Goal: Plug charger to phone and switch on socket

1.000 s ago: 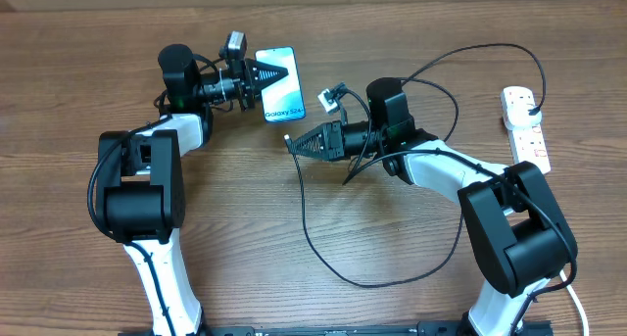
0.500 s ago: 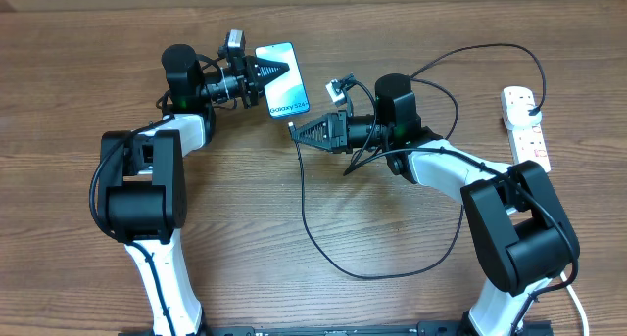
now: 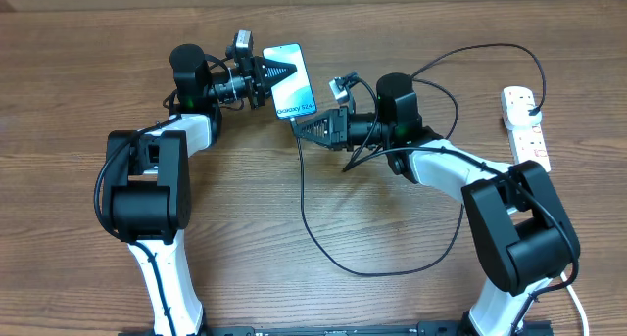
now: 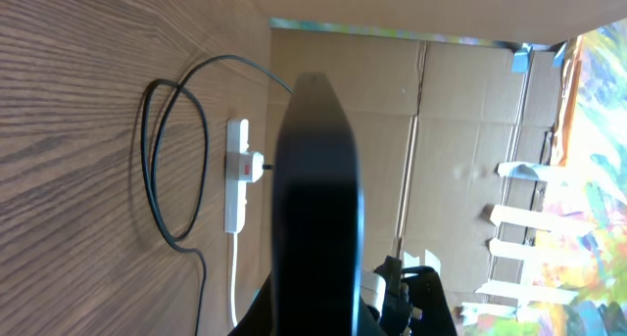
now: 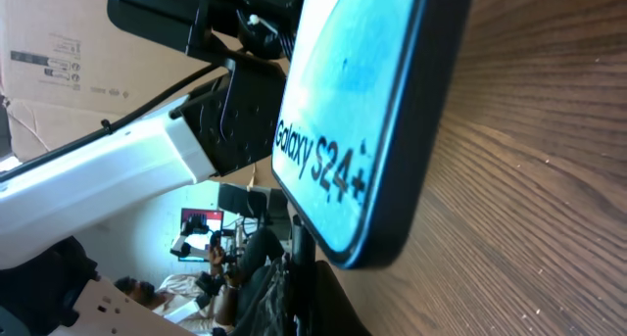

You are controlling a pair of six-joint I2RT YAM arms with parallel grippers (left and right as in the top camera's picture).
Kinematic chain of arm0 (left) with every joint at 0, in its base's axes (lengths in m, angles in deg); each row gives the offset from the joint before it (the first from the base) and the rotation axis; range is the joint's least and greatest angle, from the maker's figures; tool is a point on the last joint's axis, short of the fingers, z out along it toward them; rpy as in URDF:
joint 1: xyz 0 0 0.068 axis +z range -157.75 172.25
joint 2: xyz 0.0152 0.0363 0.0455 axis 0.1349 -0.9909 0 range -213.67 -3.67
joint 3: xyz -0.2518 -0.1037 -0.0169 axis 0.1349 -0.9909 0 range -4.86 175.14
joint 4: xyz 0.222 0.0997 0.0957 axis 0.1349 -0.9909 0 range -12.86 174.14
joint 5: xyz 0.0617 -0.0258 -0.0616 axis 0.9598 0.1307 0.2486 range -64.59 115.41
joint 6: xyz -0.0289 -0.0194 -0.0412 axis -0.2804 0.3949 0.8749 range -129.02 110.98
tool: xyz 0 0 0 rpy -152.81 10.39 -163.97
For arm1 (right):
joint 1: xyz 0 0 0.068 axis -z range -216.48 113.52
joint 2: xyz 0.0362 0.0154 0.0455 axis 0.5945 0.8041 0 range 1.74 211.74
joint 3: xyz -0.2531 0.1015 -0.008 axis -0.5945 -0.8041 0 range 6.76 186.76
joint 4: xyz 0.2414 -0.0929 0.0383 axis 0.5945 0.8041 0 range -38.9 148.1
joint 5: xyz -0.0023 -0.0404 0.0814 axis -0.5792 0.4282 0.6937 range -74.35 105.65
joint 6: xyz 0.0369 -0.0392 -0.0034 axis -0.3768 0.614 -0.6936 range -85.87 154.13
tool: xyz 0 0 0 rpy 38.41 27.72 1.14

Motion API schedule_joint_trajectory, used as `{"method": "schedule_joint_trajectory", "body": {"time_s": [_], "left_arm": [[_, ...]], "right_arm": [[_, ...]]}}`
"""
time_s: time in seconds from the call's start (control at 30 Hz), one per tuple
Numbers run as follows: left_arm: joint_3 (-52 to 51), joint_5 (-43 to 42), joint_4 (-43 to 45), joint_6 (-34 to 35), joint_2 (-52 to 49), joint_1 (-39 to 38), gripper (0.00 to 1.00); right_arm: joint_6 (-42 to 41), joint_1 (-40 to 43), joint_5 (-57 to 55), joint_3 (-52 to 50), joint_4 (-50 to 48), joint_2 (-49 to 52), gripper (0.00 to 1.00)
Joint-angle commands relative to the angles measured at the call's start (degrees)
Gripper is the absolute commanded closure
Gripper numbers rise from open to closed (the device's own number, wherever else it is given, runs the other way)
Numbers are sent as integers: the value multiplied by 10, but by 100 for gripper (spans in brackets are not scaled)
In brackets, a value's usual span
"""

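Wood-grain surface [image 3: 78, 62] carries everything, with two arms reaching toward the middle. The socket [image 3: 526, 130] lies far behind the right end effector [image 3: 299, 127], well apart from it, and the charger's white plug [image 3: 532, 109] is already seated in it; it also shows in the left wrist view [image 4: 238, 174]. Its switch is a small rocker, and the strip looks light, so it is likely to slide under a sideways push; press straight down. The phone [image 3: 296, 93] sits between the fingers of the left end effector [image 3: 282, 72], which is clenched on it, with the lit screen tilted toward the right arm. It appears edge-on in the left wrist view [image 4: 318, 179], and I cannot tell if an edge touches the surface. The phone is stiff and slick, with fragile glass; the hold belongs on the side frame, and a tip push may make it pivot. The charger [image 3: 304, 209] trails in a slack loop below and behind the right end effector, which is clenched on its connector end right at the phone's near edge. The tip itself is too small to make out, and the port is not visible in the right wrist view [image 5: 362, 111]. The cable is light and floppy; grip it on the rigid housing just behind the tip, since the slack will not resist.
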Motion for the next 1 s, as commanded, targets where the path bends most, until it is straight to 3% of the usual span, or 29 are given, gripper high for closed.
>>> {"method": "schedule_joint_trajectory", "body": {"time_s": [0.0, 0.97], "left_arm": [[8, 0, 7, -3, 9, -2, 95], [8, -2, 7, -16, 9, -2, 96]], "right_arm": [[-3, 5, -10, -4, -4, -9, 96], [-32, 24, -13, -4, -11, -9, 96]]}}
